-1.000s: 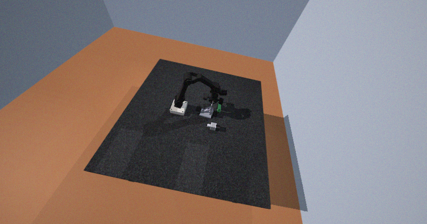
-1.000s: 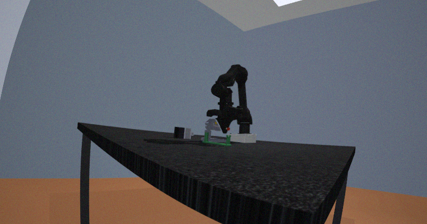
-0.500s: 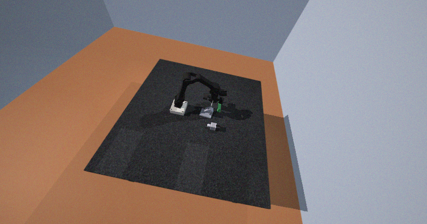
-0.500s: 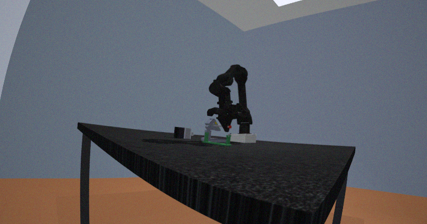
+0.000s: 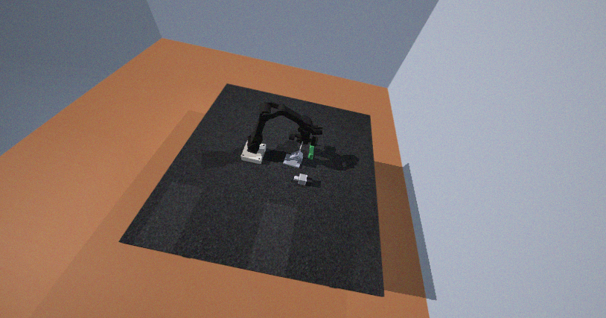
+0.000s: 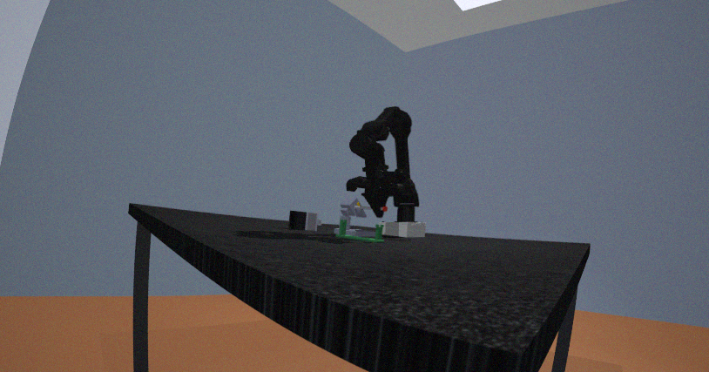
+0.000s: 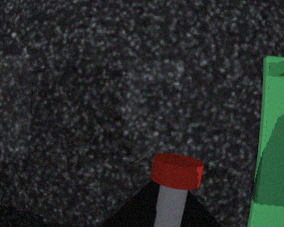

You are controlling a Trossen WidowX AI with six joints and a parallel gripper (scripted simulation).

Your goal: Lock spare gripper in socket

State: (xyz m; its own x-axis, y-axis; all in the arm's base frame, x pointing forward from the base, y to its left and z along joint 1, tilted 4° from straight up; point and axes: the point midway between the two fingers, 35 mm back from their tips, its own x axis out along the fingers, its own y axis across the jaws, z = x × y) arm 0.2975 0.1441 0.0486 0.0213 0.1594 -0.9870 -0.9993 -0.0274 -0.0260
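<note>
My gripper [image 5: 303, 141] [image 6: 380, 213] [image 7: 164, 192] is shut on the lock pin, just below its red head. The lock pin [image 6: 384, 209] [image 7: 176, 171] has a grey shaft that lies level beside the mount's upper part in the exterior view. I cannot tell whether its far end is still in the socket. The pale grey mount [image 5: 292, 160] [image 6: 347, 232] stands on the table, with its tilted socket beside my fingers. The spare gripper [image 5: 301, 179] [image 6: 309, 220], a light block with a dark part, lies apart from the mount.
A green cradle [image 5: 311, 151] [image 6: 361, 239] [image 7: 265, 149] with two uprights stands close to the mount, on the side away from the arm's base. The white arm base [image 5: 252, 157] [image 6: 406, 230] is on the mount's other side. All stand on the dark table [image 5: 220, 214] [image 6: 421, 270].
</note>
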